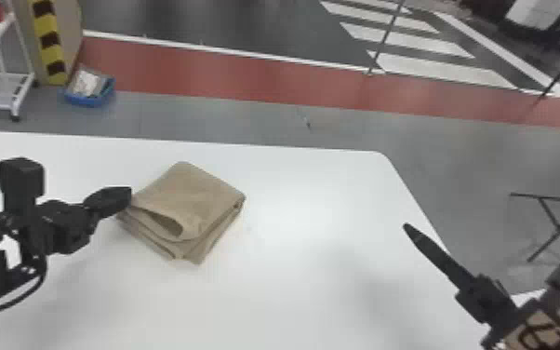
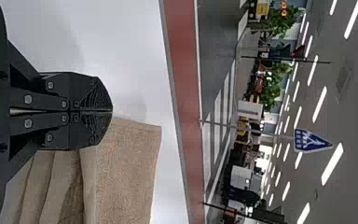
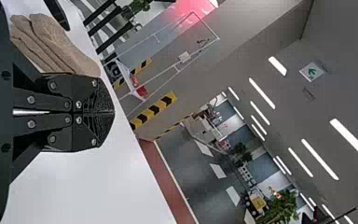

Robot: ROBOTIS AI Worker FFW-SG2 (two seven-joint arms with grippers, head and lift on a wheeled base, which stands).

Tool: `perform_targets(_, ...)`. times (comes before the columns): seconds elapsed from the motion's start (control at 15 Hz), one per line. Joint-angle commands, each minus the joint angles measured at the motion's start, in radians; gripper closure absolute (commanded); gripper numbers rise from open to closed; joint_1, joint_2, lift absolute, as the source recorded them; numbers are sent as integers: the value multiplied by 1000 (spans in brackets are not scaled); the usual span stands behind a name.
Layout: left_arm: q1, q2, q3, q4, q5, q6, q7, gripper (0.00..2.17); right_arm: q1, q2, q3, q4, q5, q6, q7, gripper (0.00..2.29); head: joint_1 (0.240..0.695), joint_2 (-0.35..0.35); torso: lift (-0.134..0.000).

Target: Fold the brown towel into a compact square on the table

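we have the soft brown towel (image 1: 200,191) on the smooth white table (image 1: 293,288), left of the middle in the head view, stacked in several layers and already close to a compact square. its near-left side is untidy: the upper layer bows up into a gaping fold (image 1: 175,227), and the lower layers stick out a little beneath it.

our black two-fingered left gripper (image 1: 130,191) is at the towel's left corner, its fingers pressed together with no cloth that we can make out between them. our matching right gripper (image 1: 406,227) is well apart from the towel, over by the table's right side, its fingers closed up too.

we judge the job nearly done, with tidying the step in hand. to do it well, we would keep the left fingers together and use them as a blunt smoother — laid lightly on the upper layer, then drawn along the bowed side so the gap settles flat. a low, gentle stroke should suit such pliable cloth; too much push could slide the whole stack or ruck the top. we should also mind the opening, since a fingertip that slips inside might lift the layer and undo the fold as we withdraw.
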Motion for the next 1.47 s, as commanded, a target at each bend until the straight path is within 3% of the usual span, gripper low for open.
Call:
perform_targets(0.0, -13, -12, -3, 22, -16, -3, -1, 1244, 11, 12, -12, -13, -11, 0, 7, 1902, 695, -332, -124)
perform_targets(1.0, -26, -3, -5, 71, -55, -30, -3, 1244, 34, 44, -41, -20, -31, 0, 43, 1902, 695, -324, -124)
perform_targets(1.2, 12, -1, -13, 38, -56, -30, -6, 1244, 34, 46, -43, -20, -39, 0, 46, 1902, 695, -330, -124)
perform_targets(1.4, 78, 3, -10, -81, -55, 25, -7, 1244, 34, 46, -48, -19, -39, 0, 49, 1902, 695, -347, -124)
